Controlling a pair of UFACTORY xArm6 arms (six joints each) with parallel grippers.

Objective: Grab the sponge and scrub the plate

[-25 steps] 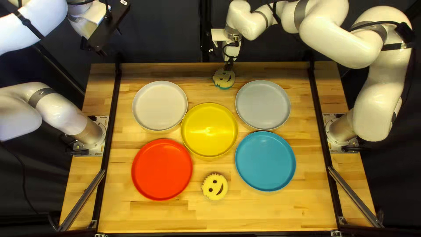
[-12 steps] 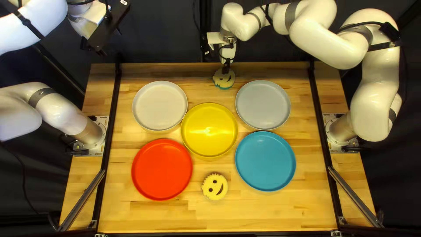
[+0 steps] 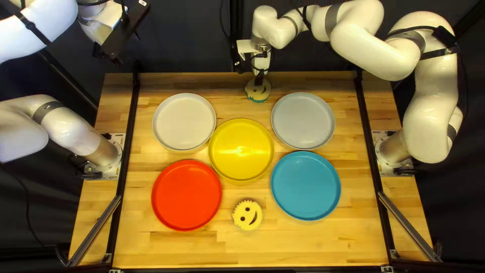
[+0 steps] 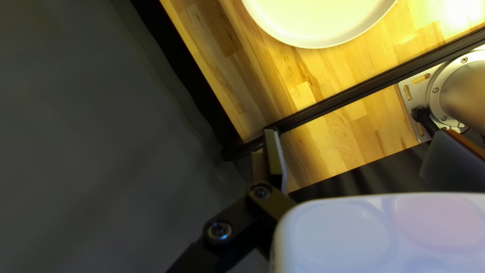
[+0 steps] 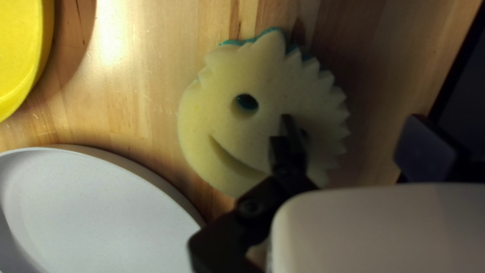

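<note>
- Two sponges in the top left view: far sponge (image 3: 257, 93) between white plate (image 3: 184, 122) and grey plate (image 3: 303, 121), under the right gripper (image 3: 259, 80); near sponge (image 3: 247, 215) between red and blue plates. Left gripper (image 3: 113, 53) raised, far left.
- Left wrist view: left gripper (image 4: 361, 134) spread wide.
- Right wrist view: right gripper (image 5: 353, 121) spread, one finger over the far sponge's face (a grinning one).

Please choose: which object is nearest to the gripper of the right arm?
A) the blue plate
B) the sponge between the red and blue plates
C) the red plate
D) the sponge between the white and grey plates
D: one finger of the right gripper overlaps this sponge in the right wrist view.
</note>
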